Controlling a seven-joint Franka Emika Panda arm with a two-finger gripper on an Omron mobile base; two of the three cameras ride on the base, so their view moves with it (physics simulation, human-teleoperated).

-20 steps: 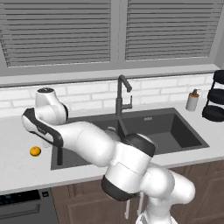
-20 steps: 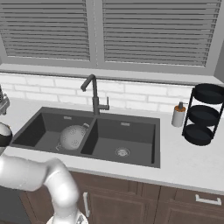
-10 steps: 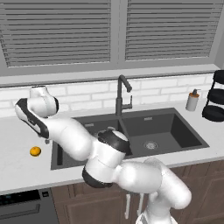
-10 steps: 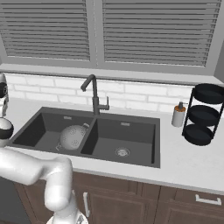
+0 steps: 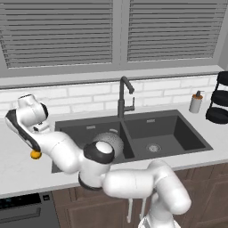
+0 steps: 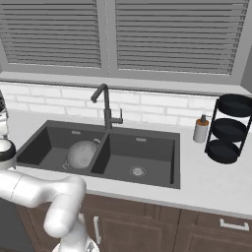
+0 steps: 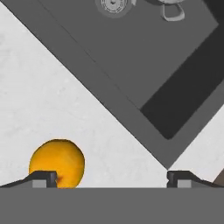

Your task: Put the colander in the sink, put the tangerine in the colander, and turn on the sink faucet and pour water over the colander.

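The colander (image 6: pixel 82 153) sits in the sink's (image 6: pixel 147 142) left basin. The tangerine (image 7: pixel 57 162) lies on the counter (image 7: pixel 39 96), at 7 o'clock in the hand view, touching one fingertip (image 7: pixel 43 178). With jaws spread wide, the gripper (image 7: pixel 112 178) should shift toward 9 o'clock to centre the fruit before descending.

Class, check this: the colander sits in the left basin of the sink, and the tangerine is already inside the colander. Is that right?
Not quite. The colander does sit in the left basin of the sink, but the tangerine lies on the white counter beside the sink, as the hand view shows; the left base view agrees.
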